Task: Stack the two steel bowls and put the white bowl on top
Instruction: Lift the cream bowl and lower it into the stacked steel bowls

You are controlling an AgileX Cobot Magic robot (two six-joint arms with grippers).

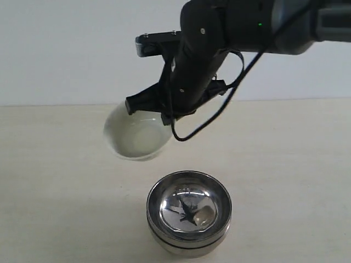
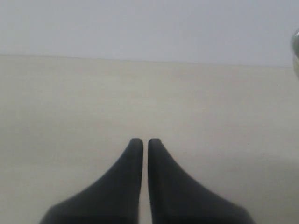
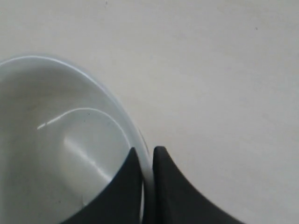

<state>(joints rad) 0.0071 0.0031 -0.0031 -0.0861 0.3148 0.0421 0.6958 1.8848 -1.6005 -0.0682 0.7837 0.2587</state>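
The two steel bowls (image 1: pixel 189 241) sit nested one inside the other near the front edge of the desk (image 1: pixel 290 181), about midway along it. They are round, polished to a mirror finish, and fine horizontal lines run around the outer wall. The upper one holds nothing solid. Its shiny floor only reflects the dark arm above and a pale patch.

The white bowl (image 1: pixel 134 137) is held up in the air, above the stack and a little to its left, well apart from it. It is smooth, glossy, round and cream-white, and it is empty. In the exterior view it looks tipped, with its opening turned toward the camera. Its base is clear of the desk.

The right arm (image 1: pixel 203 49), black and bulky, reaches across the middle from the right with a black cable (image 1: pixel 219 112) looping below it. The right jaws are clenched on the rim of the white bowl (image 3: pixel 56 154). In the right wrist view one dark, tapered tip sits inside the bowl and the other outside, with the thin white edge pinched between them.

The left jaws are clenched on nothing, their matte black tips almost touching above bare, pale, faintly grained desk (image 2: pixel 70 102). A shiny sliver (image 2: pixel 296 49) shows at the edge of that view, too little to identify.
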